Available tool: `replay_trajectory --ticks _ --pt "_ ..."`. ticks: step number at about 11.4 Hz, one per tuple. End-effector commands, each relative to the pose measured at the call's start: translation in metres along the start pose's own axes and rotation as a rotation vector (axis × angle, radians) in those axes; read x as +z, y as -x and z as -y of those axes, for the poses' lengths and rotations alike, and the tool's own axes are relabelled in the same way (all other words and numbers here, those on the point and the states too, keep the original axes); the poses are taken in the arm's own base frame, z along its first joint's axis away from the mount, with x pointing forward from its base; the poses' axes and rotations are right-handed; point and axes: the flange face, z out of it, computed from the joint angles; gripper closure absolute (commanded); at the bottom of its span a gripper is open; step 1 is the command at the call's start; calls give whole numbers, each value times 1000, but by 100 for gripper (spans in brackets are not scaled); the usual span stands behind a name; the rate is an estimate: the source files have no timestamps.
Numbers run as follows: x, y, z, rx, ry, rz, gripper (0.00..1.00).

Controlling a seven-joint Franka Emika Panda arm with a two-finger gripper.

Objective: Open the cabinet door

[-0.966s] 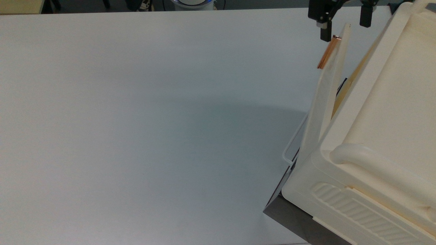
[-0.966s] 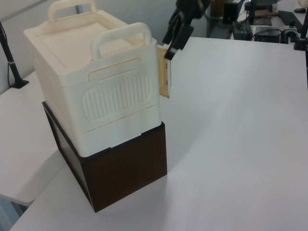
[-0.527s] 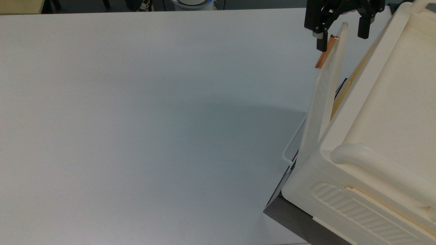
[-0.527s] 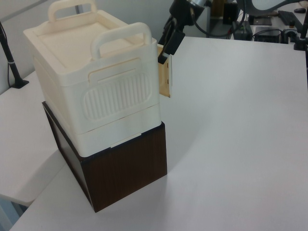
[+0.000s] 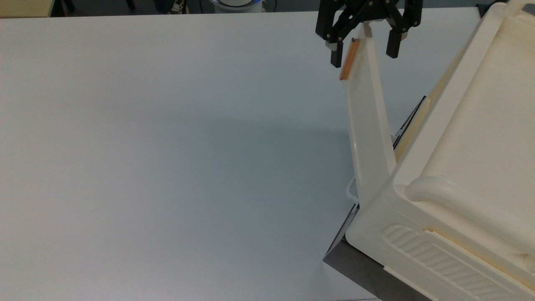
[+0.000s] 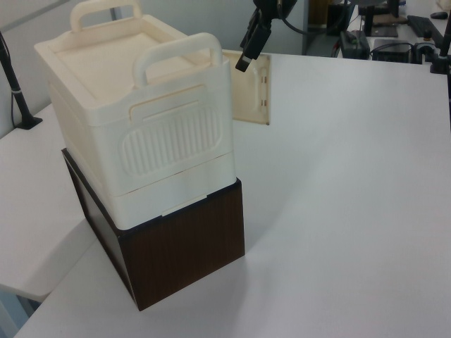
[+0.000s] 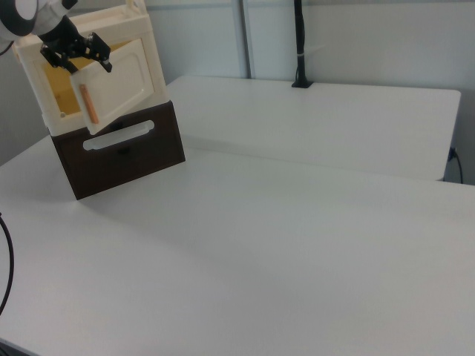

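- You have one white counter (image 5: pixel 167 146) carrying everything; in the right view a second white counter (image 7: pixel 326 111) stands behind it.
- You have one cream plastic cabinet (image 6: pixel 134 120) with two loop carry handles on top, and it sits on one dark wood-grain box (image 6: pixel 183 253). In the right view that box carries one white wire loop handle (image 7: pixel 119 136) on its front.
- There is one cabinet door (image 5: pixel 370 125), a long flat cream panel. It is swung partly out from the cabinet's front, hinged at the cabinet's corner. In the top view its long axis runs from that corner up toward the top edge, leaning slightly to the top view's left, with its free end near the end effector.
- In the right view you see the door's outer face with a recessed rounded-rectangle panel, and the yellowish cabinet interior shows past its free edge.
- You have one copper-coloured bar handle (image 5: pixel 349 59) at the door's free end, on its outer face.
- Your one end effector (image 5: pixel 362 49) is black and its fingers are spread apart, straddling the door's free end; one finger (image 5: pixel 335 56) sits just beside the copper handle, the other on the far side of the panel.
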Motion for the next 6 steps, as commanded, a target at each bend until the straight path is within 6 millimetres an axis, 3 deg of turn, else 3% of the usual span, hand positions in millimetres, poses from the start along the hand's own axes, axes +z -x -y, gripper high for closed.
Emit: replay_trajectory --ticks 1,4,6 --pt "-8 8 -47 42 86 23 0" --pt "-10 10 -96 61 180 22 0" --pt "-21 14 -131 81 212 15 0"
